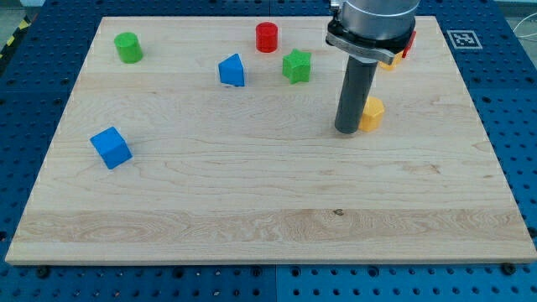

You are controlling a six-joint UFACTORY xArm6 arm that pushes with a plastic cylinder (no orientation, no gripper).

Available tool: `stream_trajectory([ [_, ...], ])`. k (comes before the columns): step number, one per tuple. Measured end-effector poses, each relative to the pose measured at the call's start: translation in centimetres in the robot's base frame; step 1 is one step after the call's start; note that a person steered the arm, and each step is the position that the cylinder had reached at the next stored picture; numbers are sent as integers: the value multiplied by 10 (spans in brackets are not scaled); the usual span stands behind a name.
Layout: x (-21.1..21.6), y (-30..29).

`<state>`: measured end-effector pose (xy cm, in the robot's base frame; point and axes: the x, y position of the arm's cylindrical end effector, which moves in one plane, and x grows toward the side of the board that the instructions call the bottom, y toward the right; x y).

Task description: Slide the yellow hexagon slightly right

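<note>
The yellow hexagon point(372, 113) lies on the wooden board point(268, 193) at the view's right of centre. My tip point(347, 130) rests on the board just to the left of the hexagon, touching or almost touching its left side. The rod partly hides the hexagon's left edge.
A green star point(296, 66) and a red cylinder point(267, 37) lie up and left of the tip. A blue block point(232, 70) lies further left, a green cylinder point(128, 48) at top left, a blue cube point(111, 147) at left. A red block point(409, 42) and a yellow block point(388, 63) peek out behind the arm.
</note>
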<state>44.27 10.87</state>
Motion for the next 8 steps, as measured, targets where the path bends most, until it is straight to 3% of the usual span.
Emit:
stream_trajectory([
  [3,-5,-7],
  [8,-22,48],
])
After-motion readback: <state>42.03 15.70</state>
